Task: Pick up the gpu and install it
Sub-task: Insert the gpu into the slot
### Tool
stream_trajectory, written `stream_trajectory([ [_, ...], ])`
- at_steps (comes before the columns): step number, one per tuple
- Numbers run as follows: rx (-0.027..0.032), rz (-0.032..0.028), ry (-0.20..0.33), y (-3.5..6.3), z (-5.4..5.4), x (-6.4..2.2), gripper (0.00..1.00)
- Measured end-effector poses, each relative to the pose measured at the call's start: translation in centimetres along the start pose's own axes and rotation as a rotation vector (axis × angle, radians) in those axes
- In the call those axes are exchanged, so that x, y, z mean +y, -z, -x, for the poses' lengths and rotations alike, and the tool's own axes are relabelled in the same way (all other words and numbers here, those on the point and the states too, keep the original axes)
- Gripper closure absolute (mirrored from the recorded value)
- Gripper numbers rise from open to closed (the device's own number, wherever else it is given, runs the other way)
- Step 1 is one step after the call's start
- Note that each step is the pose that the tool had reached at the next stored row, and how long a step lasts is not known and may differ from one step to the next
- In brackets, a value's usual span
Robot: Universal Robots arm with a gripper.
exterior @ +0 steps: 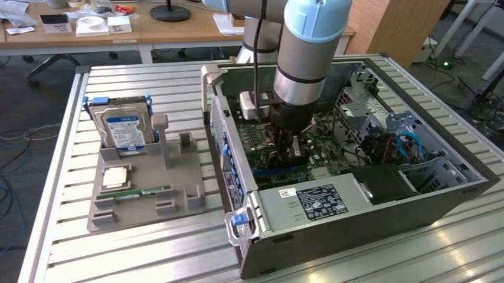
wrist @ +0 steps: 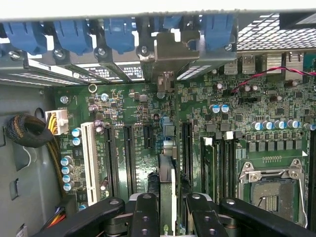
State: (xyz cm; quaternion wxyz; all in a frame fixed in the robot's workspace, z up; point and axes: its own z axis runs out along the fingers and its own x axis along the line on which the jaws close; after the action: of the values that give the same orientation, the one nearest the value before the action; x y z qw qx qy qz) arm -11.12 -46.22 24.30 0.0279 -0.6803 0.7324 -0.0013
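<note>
**Step in hand: installation.** The pick-up was complete. You had the claw [wrist: 170, 200] closed on the gpu [wrist: 167, 173]. The gpu stood on edge between the two fingers, inside the computer case [exterior: 393, 224] and directly over the main board [wrist: 133, 113]. A silvery bracket [wrist: 167, 54], apparently the gpu's own, sat at the rear wall of the case beside the row of blue clips [wrist: 118, 32]. You could not tell whether the gpu's lower edge had entered a slot.

**What the next move called for (a judgement):**
- The gpu's edge had to line up with one long black slot [wrist: 129, 158].
- The bracket had to sit square to its opening in the rear wall of the case.
- The push had to be straight, with no tilt.

**Inside the case:**
- Neighbouring slots lay close on both sides of the gpu, so a sideways slip was the likely fault.
- A red wire [wrist: 261, 76] crossed the main board near the rear wall of the case.
- A wrapped cable bundle [wrist: 27, 131] sat at a side wall of the case, well apart from the claw.
- An open processor socket [wrist: 271, 185] lay near the claw.

**Outside the case:** on the exterior view's left, a grey holder [exterior: 130, 212] carried a hard drive [exterior: 124, 131] and a memory stick [exterior: 146, 192]. Neither obstructed you.
</note>
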Motion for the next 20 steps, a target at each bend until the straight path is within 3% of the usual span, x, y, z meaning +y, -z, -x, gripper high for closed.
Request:
stream_trajectory([
  [20, 0.0000, 0.0000, 0.000, -0.38, -0.01, 0.01, 0.74],
])
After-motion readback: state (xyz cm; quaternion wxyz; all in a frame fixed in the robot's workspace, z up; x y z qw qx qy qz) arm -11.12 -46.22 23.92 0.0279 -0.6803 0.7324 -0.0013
